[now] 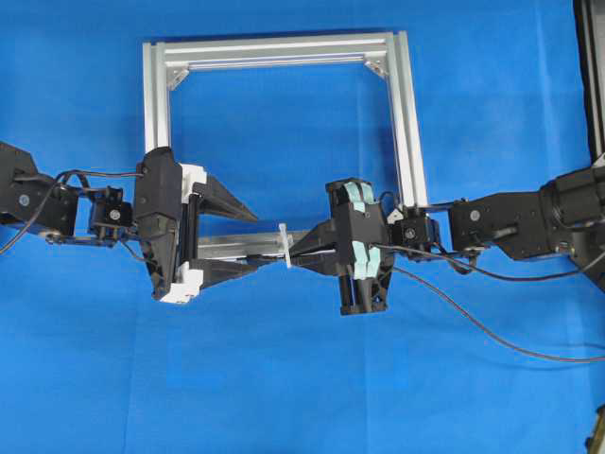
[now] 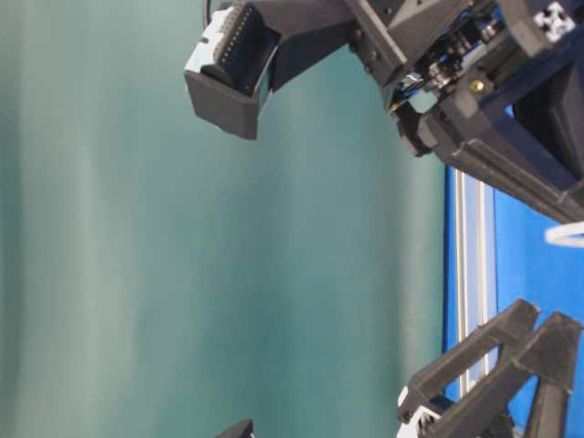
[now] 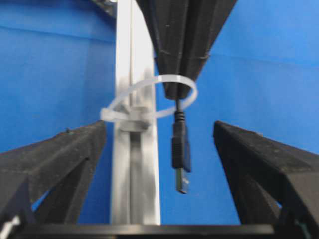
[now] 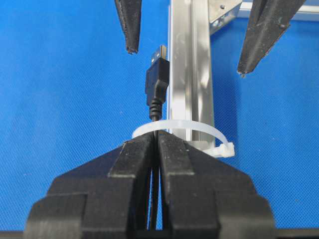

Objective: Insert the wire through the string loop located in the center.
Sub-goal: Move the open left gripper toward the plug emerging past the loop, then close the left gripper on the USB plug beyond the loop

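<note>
Blue cloth covers the table beneath a silver frame

Light is bright and even across the blue table cover in the overhead view, with only soft, faint shadows under the aluminium frame and the arms. The frame's bars carry mild glare — pale, nearly washed-out streaks. The table-level view is turned sideways and largely filled by a smooth, blurred teal backdrop; nearby black parts are soft-edged. In the left wrist view the white string loop and plug are slightly blurred — the right wrist view is sharper, its cloth texture visible.
</note>
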Robot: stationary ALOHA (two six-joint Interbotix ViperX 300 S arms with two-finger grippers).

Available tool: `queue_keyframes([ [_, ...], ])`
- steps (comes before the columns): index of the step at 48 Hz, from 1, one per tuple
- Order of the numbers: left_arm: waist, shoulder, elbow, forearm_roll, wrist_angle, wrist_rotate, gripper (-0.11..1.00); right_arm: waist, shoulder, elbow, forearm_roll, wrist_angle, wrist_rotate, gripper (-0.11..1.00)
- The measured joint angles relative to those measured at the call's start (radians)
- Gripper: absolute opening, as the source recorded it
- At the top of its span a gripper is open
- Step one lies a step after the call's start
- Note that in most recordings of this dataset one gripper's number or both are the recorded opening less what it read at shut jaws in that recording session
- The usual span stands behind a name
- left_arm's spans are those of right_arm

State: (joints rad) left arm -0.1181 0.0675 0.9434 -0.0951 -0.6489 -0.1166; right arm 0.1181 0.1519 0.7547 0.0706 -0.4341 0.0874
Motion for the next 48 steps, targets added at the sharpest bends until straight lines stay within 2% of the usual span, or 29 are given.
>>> queue_keyframes([
  [19, -0.008, 0.058, -0.021, -0.002, 0.023, 0.000, 0.91, 0.000, 0.000, 0.000, 0.000, 0.000, 0.000, -0.02],
  [48, -0.009, 0.064, -0.029, -0.002, 0.025, -0.002, 0.91, 0.000, 0.000, 0.000, 0.000, 0.000, 0.000, -0.02],
])
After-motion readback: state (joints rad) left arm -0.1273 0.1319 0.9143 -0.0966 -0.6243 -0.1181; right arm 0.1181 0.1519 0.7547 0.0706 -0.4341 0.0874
